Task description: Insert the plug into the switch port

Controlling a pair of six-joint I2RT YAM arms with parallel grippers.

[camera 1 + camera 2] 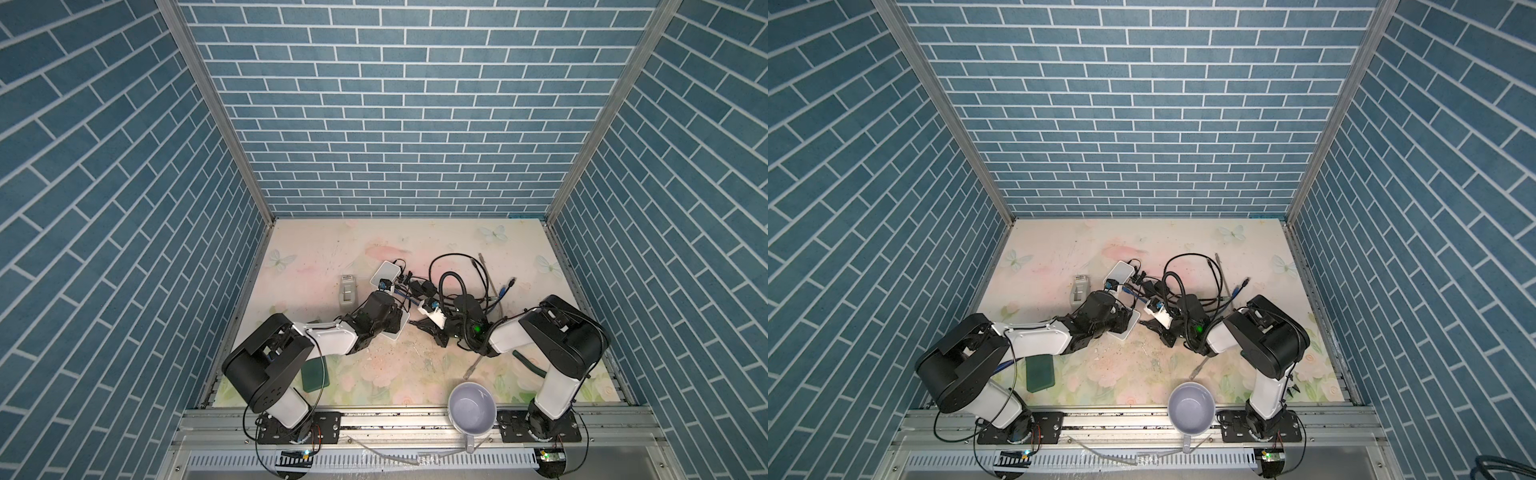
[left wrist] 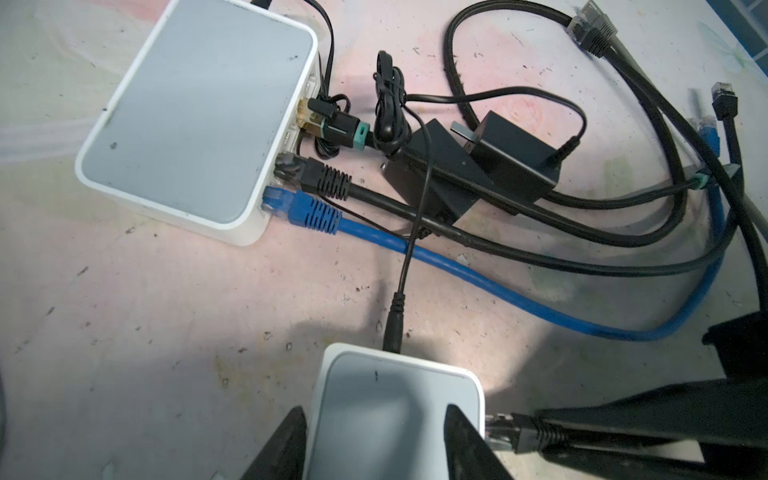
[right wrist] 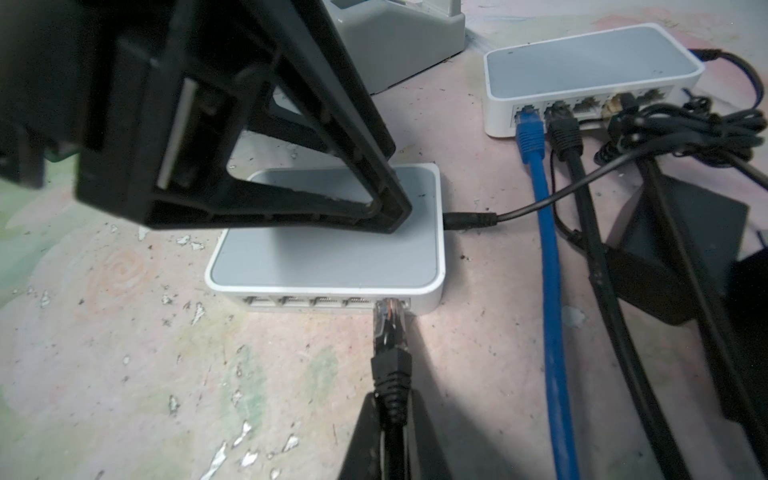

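A small white switch lies on the floral table, its row of ports facing my right gripper. The same switch sits under my left gripper. That gripper is part open, with its fingertips down on or just above the switch's top face and nothing between them. My right gripper is shut on the ribbed boot of a black cable. The cable's clear plug has its tip at the mouth of the end port. How far in it sits I cannot tell. The plug also shows in the left wrist view.
A second white switch lies farther back with blue, black and green-collared cables plugged in. Black power adapters and loose cables are tangled beside it. A grey device, a green pad and a lilac mug also stand on the table.
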